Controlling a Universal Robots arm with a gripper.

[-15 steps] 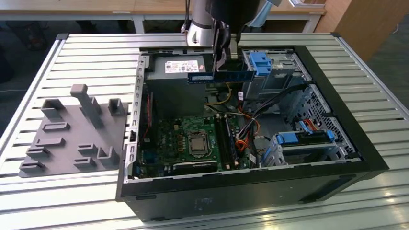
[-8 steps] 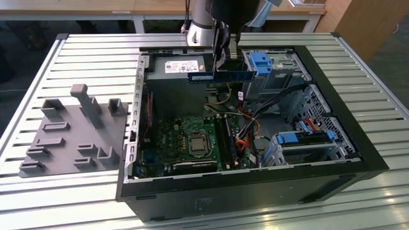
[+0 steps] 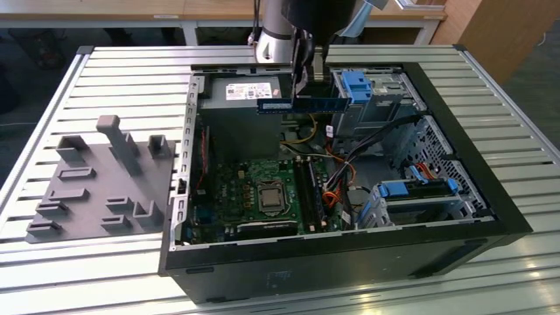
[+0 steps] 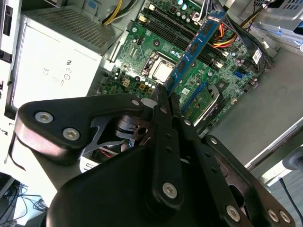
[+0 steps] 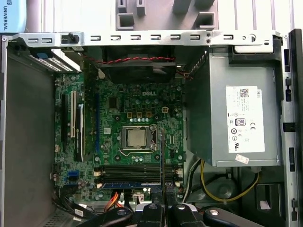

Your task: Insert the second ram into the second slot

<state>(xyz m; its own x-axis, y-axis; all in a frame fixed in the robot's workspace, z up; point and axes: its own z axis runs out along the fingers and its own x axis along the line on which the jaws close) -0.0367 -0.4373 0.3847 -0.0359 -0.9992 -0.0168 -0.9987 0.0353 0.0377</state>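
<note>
aloft, not yet seated

hanging high over the open computer case, well clear of the motherboard on its floor. pinching narrow with the gripper on the second ram, held level in the air and turned crosswise to the memory slots below.

A robotics lab or workshop is indicated: an opened desktop computer case is laid on a slotted aluminium table, a grey fixture plate is set beside it, and wooden-topped workbenches are seen beyond the table's far edge.
</note>
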